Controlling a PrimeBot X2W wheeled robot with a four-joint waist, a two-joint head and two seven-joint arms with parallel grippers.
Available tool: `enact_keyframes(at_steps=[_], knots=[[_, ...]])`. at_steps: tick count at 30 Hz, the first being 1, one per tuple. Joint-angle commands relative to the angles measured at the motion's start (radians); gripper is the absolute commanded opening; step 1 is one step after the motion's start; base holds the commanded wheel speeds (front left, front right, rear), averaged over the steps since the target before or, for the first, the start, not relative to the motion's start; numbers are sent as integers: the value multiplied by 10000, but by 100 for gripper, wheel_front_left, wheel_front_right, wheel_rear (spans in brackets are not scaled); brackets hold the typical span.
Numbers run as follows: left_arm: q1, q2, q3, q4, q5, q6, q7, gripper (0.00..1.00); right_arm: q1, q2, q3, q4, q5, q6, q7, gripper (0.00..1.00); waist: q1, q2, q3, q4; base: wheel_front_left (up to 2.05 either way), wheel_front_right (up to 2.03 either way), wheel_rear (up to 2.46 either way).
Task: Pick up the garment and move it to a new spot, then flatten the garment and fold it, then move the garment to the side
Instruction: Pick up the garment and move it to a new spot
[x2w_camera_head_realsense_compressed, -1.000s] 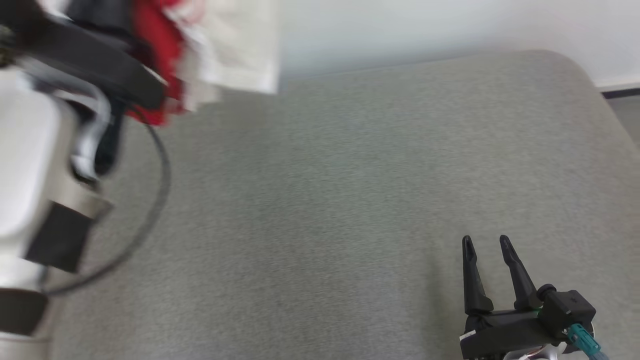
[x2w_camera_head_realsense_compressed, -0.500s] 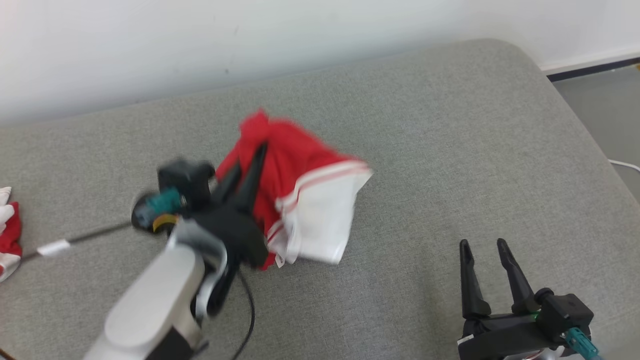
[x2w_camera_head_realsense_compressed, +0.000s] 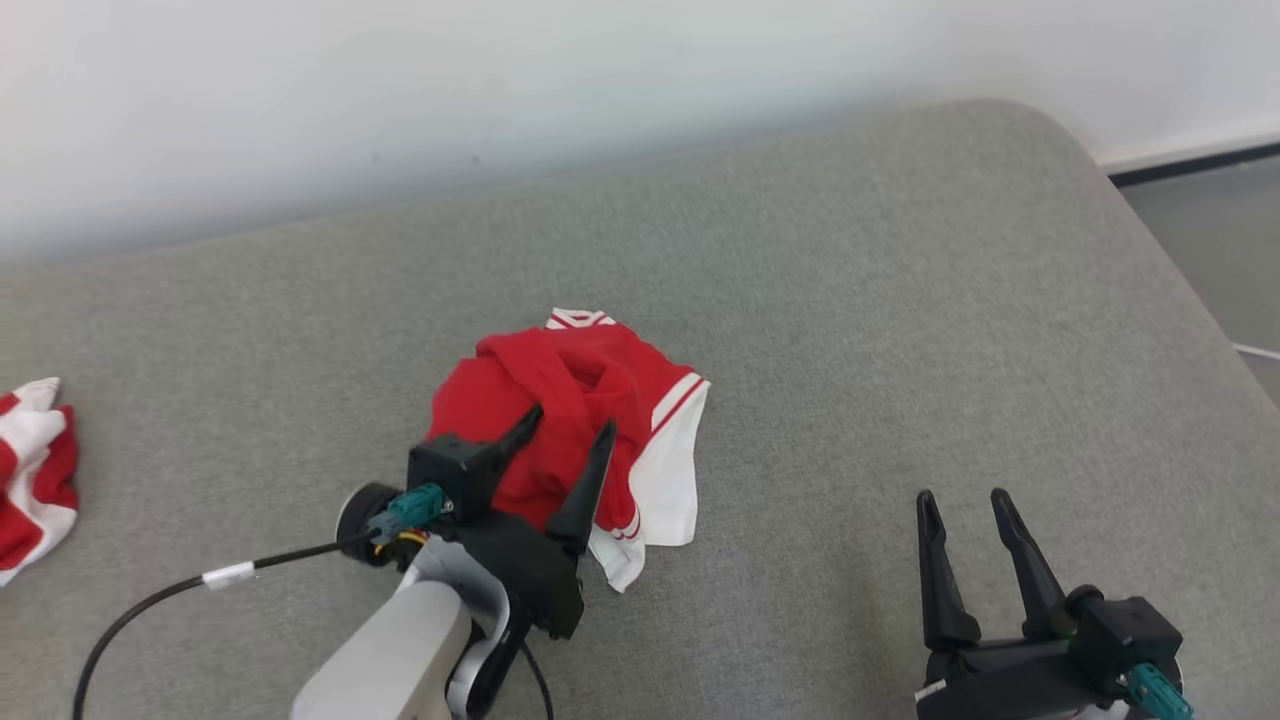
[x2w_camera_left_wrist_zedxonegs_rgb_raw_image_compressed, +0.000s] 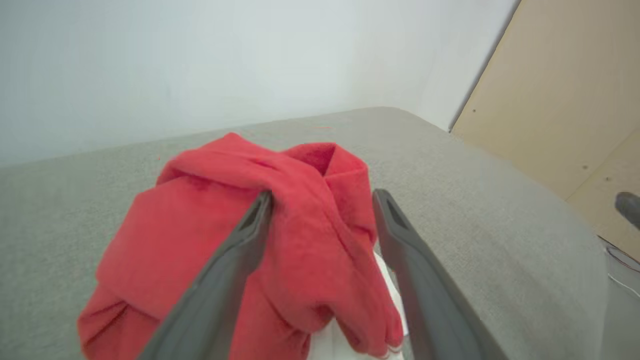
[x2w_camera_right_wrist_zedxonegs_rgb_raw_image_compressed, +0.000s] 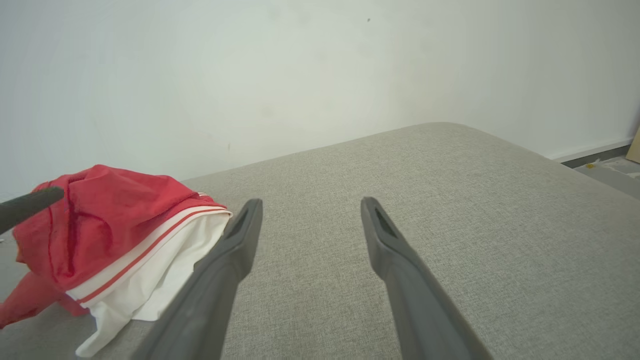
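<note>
**Left pincer spread wide over a crumpled red-and-white garment**

Your left pincer (x2w_camera_head_realsense_compressed: 568, 425) stands with its two dark fingers well apart, straddling the near side of the garment (x2w_camera_head_realsense_compressed: 500, 400). The garment lies in a crumpled heap near the middle of the grey fabric-covered table (x2w_camera_head_realsense_compressed: 850, 300).

In the left wrist view, the pincer (x2w_camera_left_wrist_zedxonegs_rgb_raw_image_compressed: 322, 200) has a raised red fold of the garment (x2w_camera_left_wrist_zedxonegs_rgb_raw_image_compressed: 310, 250) between its fingers. The finger on that view's left (x2w_camera_left_wrist_zedxonegs_rgb_raw_image_compressed: 240, 250) touches the cloth, and nothing is clamped.

Your right pincer (x2w_camera_head_realsense_compressed: 962, 500) is well to the right of the heap, its fingers likewise apart and empty. It does not touch the table. In its own wrist view the pincer (x2w_camera_right_wrist_zedxonegs_rgb_raw_image_compressed: 310, 204) points across the table (x2w_camera_right_wrist_zedxonegs_rgb_raw_image_compressed: 450, 200) toward the white wall (x2w_camera_right_wrist_zedxonegs_rgb_raw_image_compressed: 300, 75). The garment (x2w_camera_right_wrist_zedxonegs_rgb_raw_image_compressed: 110, 220) is off to one side there, red on top and white with red stripes beneath.

The folds hide what kind of garment this is. In the head view the left pincer's body covers the heap's near edge. A second red-and-white cloth (x2w_camera_head_realsense_compressed: 30, 470) is cut off by the left edge of that view, and a black cable (x2w_camera_head_realsense_compressed: 150, 600) runs from the left wrist out of the lower left corner. The right pincer's base is cropped at the bottom. A dark rounded shape (x2w_camera_left_wrist_zedxonegs_rgb_raw_image_compressed: 630, 207) at the right edge of the left wrist view is too blurred to name.
</note>
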Motion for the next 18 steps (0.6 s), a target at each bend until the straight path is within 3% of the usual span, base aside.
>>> enact_keyframes(at_steps=[1,6,12,18], knots=[[-82,5,76,-105,32,28,-91,100,132,18,-36,-14,-52,34,-6,100,1,1,-307,249,0,0,0],[124,333,516,-915,164,253,-281,100,395,22,-201,10,-151,35,-6,100,1,1,-828,688,0,0,0],[886,1124,1244,-1919,429,581,-340,100,642,20,-269,-15,-210,35,-6,100,1,1,-1266,1266,0,0,0],[2104,1861,2476,-3088,1093,836,-329,100,718,20,-198,-111,-276,35,-6,100,1,1,-1429,1658,0,0,0]])
